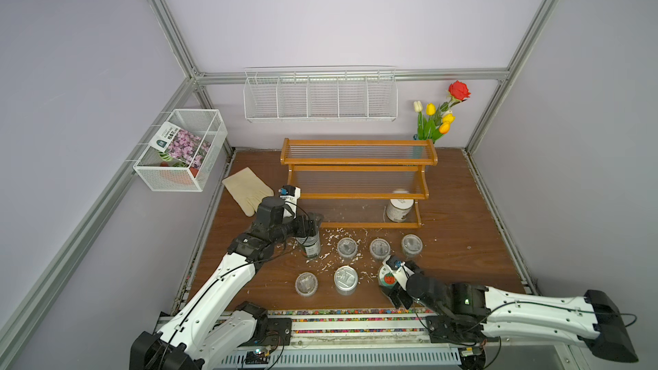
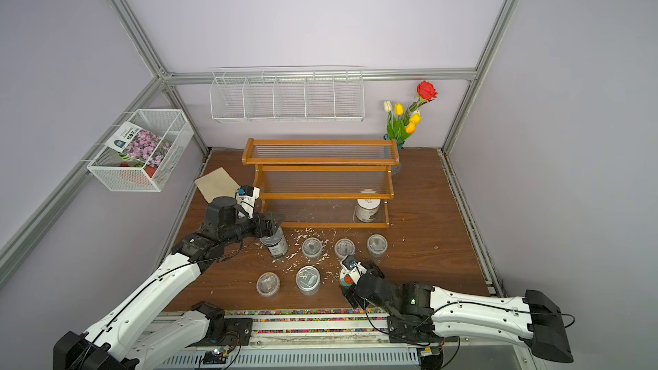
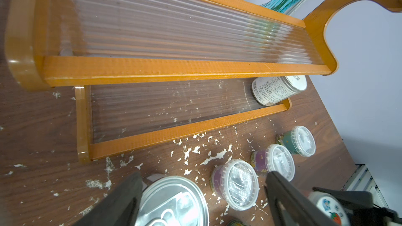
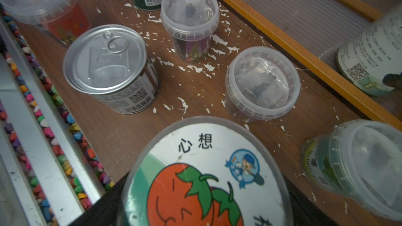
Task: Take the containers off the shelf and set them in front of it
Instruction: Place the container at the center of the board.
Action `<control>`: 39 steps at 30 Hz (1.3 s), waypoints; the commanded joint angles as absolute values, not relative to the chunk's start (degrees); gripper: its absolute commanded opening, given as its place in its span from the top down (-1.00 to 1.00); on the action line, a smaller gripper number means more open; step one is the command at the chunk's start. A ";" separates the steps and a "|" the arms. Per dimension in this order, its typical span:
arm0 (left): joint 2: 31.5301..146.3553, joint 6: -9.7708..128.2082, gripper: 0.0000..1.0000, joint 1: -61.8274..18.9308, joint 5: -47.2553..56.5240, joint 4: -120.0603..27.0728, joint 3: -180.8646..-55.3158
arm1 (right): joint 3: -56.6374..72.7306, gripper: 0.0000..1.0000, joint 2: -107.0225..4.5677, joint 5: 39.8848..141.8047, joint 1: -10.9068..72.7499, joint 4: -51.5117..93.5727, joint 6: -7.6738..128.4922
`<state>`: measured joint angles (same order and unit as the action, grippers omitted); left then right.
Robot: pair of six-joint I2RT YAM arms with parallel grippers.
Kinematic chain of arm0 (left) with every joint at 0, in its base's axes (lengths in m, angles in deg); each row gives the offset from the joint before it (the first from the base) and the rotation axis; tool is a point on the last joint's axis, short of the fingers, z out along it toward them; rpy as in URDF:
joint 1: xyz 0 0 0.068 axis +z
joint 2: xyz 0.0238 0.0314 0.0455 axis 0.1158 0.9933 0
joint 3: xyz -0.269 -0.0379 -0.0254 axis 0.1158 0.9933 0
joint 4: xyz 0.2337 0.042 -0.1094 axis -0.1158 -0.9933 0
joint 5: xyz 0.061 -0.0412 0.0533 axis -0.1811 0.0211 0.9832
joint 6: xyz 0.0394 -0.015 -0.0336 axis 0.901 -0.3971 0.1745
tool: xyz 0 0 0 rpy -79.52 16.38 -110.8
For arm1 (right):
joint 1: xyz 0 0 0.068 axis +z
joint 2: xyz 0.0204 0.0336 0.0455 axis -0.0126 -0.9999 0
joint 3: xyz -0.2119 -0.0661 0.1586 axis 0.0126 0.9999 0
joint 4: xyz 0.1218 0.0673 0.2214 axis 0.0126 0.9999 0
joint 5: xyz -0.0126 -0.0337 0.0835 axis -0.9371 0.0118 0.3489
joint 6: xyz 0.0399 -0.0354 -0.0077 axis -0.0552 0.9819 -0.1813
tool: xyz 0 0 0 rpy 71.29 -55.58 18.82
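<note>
In front of the shelf (image 1: pixel 359 161), the left gripper (image 3: pixel 203 176) straddles a silver pull-tab tin (image 3: pixel 174 201), jaws spread wide. The right gripper (image 1: pixel 398 284) holds the red-fruit-labelled jar (image 4: pixel 204 181). One white-lidded jar (image 1: pixel 399 208) sits on the bottom tier.

We are seeing the table (image 1: pixel 463 243) bearing the shelf (image 1: pixel 358 161), with a jar (image 1: pixel 399 210) on it, a glove (image 1: pixel 245 186), four tubs (image 1: pixel 347 248), a tin (image 1: pixel 345 280) and flakes (image 1: pixel 333 234).
</note>
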<state>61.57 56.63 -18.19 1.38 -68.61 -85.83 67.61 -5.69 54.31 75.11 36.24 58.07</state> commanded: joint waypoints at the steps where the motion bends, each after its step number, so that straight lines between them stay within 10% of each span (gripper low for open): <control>1: 62.20 56.15 -0.84 -18.92 0.65 -67.26 -87.85 | 69.41 -0.25 -7.28 50.56 75.41 23.72 57.67; 13: 62.97 56.97 -0.84 -19.28 0.78 -67.20 -88.38 | 69.35 -0.78 -13.70 55.47 74.80 22.28 56.20; 29: 63.69 57.97 -0.85 -19.28 1.18 -68.12 -89.76 | 60.80 -0.97 -4.62 52.48 72.37 33.52 57.52; 39: 64.27 57.89 -0.85 -19.28 1.21 -68.09 -90.52 | 57.09 -0.95 -7.39 62.32 40.07 30.37 58.89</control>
<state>64.08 57.22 -19.02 1.40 -68.22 -88.60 57.25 -5.17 58.16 45.14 32.86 57.96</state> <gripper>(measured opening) 0.925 0.974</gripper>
